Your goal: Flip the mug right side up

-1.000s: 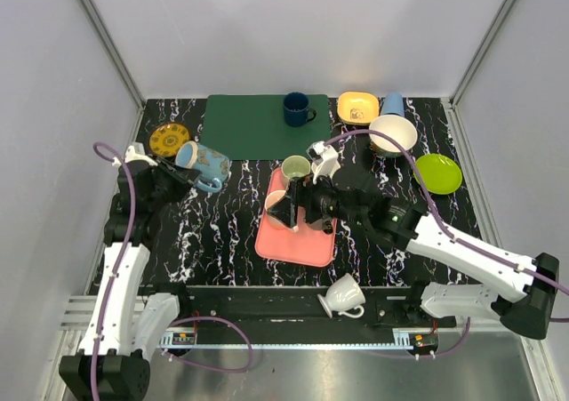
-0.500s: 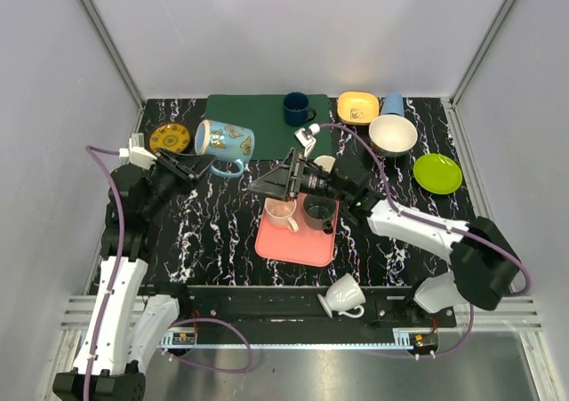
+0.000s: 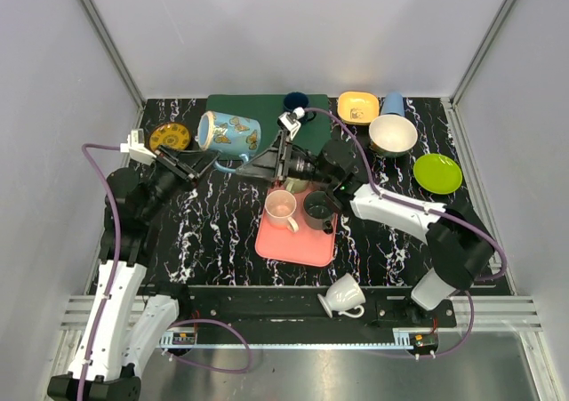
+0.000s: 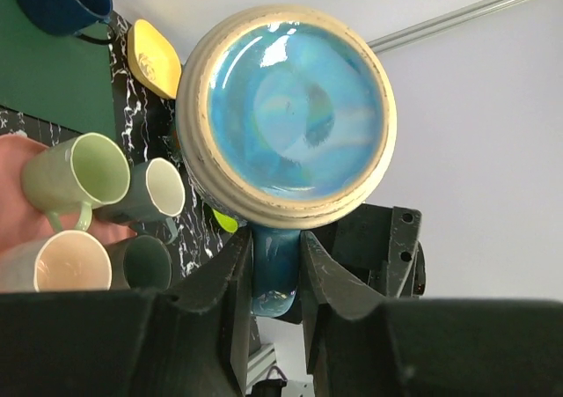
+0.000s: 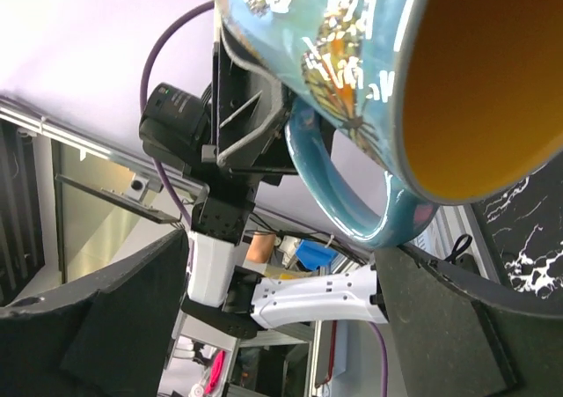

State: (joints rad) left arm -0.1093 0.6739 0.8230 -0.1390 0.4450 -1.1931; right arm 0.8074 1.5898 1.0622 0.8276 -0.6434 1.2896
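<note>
My left claw [image 4: 274, 254] is clamped on the handle of the blue butterfly-patterned ceramic mug [image 3: 231, 132], one finger on each side of the blue loop. I hold the mug off the black marbled table [image 3: 222, 228], lying on its side. Its cream-ringed glazed base faces my left wrist camera, and its mustard-coloured mouth points right, toward my other arm. From above, the mug hangs over the left end of the dark green rectangular mat [image 3: 267, 106], near the small yellow patterned saucer [image 3: 169, 138].

My right claw [image 3: 265, 159] is spread wide with nothing in it, just beside the mug's mouth end. Its wrist camera shows the handle and rim above the two parted fingers; I cannot tell whether either finger touches the mug.

Nearer my bases lies the salmon-pink rectangular tray [image 3: 298, 245], carrying an upright pale pink mug [image 3: 280, 207] and a dark grey mug [image 3: 316, 207]. A pale green mug [image 4: 69, 172] stands at the tray's far edge, mostly hidden from above by my right arm.

At the back of the mat is a navy blue mug [image 3: 296, 100]. To its right are a yellow square bowl [image 3: 357, 108], a light blue cup [image 3: 392, 104], a white round bowl [image 3: 392, 134] and a lime green plate [image 3: 437, 172]. A white cup [image 3: 342, 296] lies tipped by the near rail.
</note>
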